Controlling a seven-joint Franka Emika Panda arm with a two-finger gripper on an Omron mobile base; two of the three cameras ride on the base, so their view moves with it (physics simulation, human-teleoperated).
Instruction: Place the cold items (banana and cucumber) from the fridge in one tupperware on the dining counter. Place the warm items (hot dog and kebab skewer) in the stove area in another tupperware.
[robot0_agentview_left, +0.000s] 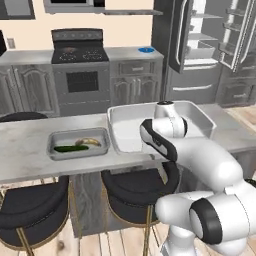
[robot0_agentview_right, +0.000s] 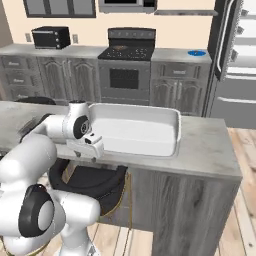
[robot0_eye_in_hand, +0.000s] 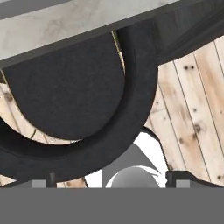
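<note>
On the grey table (robot0_agentview_left: 30, 145), left of the large white tupperware, sits a shallow grey tupperware (robot0_agentview_left: 79, 143). Inside it lie the cucumber (robot0_agentview_left: 70, 148), toward the near side, and the banana (robot0_agentview_left: 89, 142), just behind it and a little further right; the two are close together, though I cannot tell whether they touch. Right of the tupperware, the arm bends over the table's front edge in front of the white tupperware, and the hand (robot0_agentview_right: 86, 148) hangs in front of that edge, pointing down, with nothing between its fingers. Its fingertips (robot0_eye_in_hand: 192, 178) show spread wide at the bottom of the hand view, above a black bar stool (robot0_eye_in_hand: 65, 92) and the wooden floor (robot0_eye_in_hand: 192, 109). Beyond the tupperware, against the back wall, stands the stove (robot0_agentview_left: 80, 62) with something in a pan on its top, too small to make out. Right of the stove, the fridge (robot0_agentview_left: 210, 45) stands with its doors open.
</note>
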